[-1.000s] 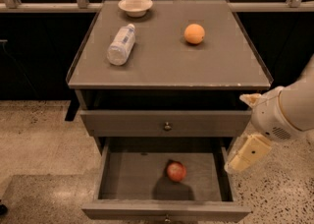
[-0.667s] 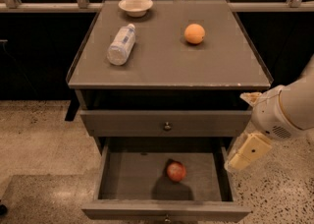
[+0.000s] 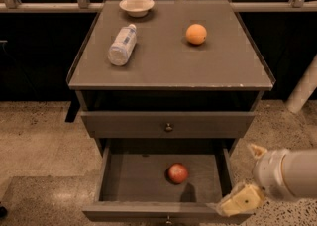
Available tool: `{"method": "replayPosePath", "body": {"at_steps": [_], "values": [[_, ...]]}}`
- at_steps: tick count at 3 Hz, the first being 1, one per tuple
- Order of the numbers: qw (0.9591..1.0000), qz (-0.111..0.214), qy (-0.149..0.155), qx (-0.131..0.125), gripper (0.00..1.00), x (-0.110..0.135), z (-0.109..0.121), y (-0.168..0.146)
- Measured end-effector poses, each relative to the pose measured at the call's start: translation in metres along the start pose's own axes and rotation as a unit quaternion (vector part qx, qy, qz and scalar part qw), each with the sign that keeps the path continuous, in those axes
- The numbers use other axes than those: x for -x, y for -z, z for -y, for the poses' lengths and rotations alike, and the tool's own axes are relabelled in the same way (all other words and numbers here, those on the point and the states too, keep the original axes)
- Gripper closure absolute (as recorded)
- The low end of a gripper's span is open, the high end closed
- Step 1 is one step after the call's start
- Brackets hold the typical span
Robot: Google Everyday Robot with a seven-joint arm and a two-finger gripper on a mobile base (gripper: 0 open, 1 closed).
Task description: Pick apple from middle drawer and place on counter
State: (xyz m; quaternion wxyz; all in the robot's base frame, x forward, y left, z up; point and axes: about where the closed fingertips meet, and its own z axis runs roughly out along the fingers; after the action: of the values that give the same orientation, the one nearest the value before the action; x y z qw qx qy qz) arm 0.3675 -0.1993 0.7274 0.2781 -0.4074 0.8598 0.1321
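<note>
- Camera view — the middle drawer (image 3: 133,183) stands pulled out below the closed upper drawer front (image 3: 124,125), and the apple (image 3: 178,173) lies on its bare floor, a little right of centre
- The gripper (image 3: 240,178) hangs outside the drawer's right front corner, jaws apart and empty, near the apple but not touching it
- Judged step: the approach, with the pick not yet made
- Next move calls for swinging left over the right wall, dropping the jaws either side of the apple, closing, then lifting clear of the upper drawer front
- Tabletop (image 3: 163,71): bottle (image 3: 122,45) lying at left, bowl (image 3: 136,6) at back, orange (image 3: 196,34) right — bare space at the front
- Room: speckled floor (image 3: 39,136), a pale rail (image 3: 44,8) along the back
</note>
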Motion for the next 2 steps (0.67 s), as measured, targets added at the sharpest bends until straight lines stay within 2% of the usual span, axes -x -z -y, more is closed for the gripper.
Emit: {"method": "replayPosePath", "body": {"at_steps": [1, 2], "values": [[0.9983, 0.022, -0.054, 0.002, 0.0, -0.05, -0.0081, -0.06], [0.9984, 0.022, -0.053, 0.003, 0.0, -0.0494, -0.0088, -0.0592]]}}
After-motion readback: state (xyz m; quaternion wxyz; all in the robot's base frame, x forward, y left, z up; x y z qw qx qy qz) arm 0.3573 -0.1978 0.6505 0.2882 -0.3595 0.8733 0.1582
